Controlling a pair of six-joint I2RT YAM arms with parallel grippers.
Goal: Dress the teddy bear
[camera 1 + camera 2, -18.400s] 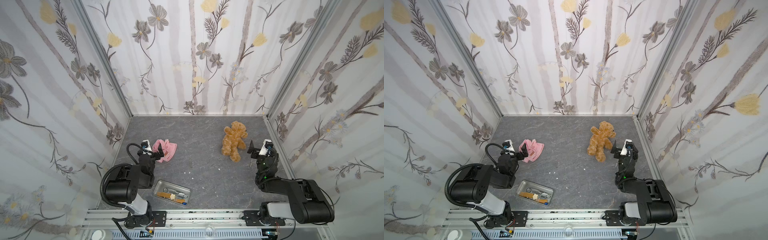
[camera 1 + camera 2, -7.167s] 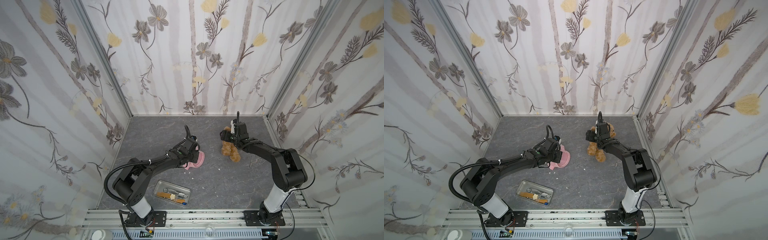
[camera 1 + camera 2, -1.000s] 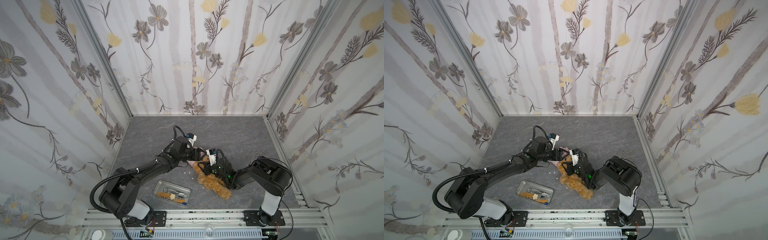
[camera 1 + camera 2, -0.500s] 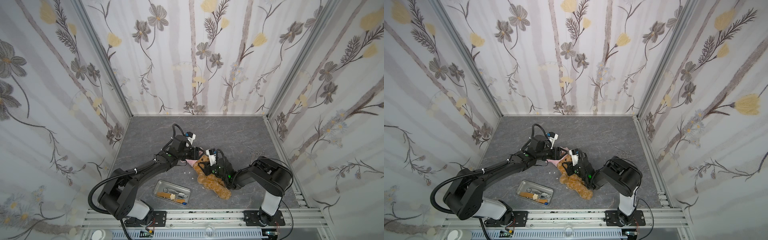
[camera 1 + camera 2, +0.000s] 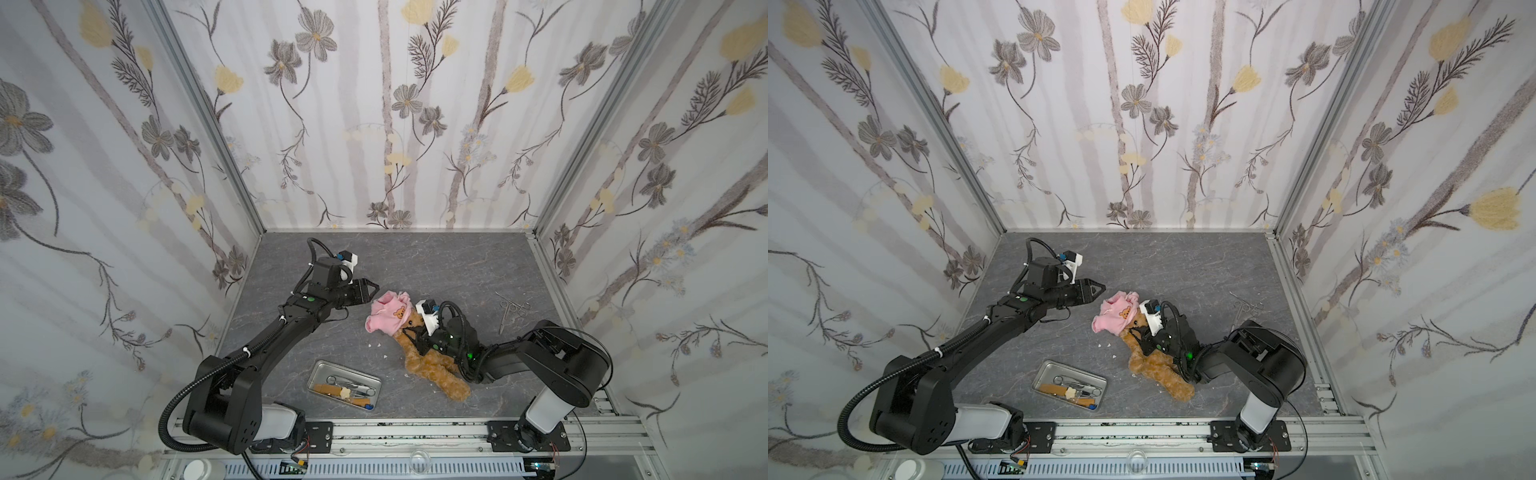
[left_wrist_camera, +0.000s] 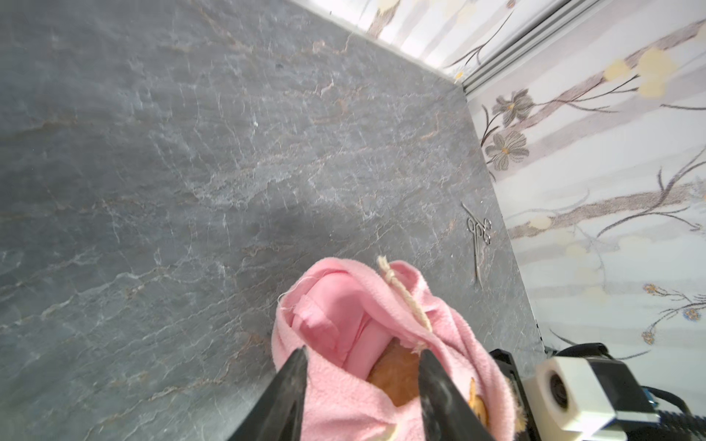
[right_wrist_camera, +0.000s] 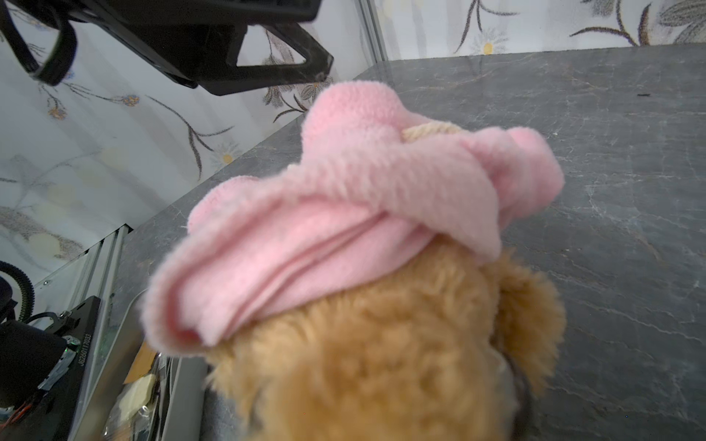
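Pink shirt [image 5: 388, 314] capped the teddy bear [image 5: 432, 368].
It lay at tabletop [image 5: 436, 266] centre, head toward 11 o'clock, right hand [image 5: 411, 334] grasping its neck; left hand [image 5: 374, 289] released, at the shirt's 11 o'clock.

- Table [image 5: 415, 266]: grey, stone-veined, walled on three sides.
- Bear [image 5: 432, 365]: lying right of the middle, head toward the far side, legs toward the front edge.
- Shirt [image 5: 386, 318]: pink, bunched over the bear's head, outer edge down on the table.
- Tray [image 5: 312, 375]: metal, near the front edge, left of the bear and apart from it, with tools [image 5: 345, 384] inside.
- Forceps [image 5: 508, 309]: steel, flat near the right wall, well apart from the bear.
- Crumbs [image 5: 379, 345]: white, few, between tray and bear.
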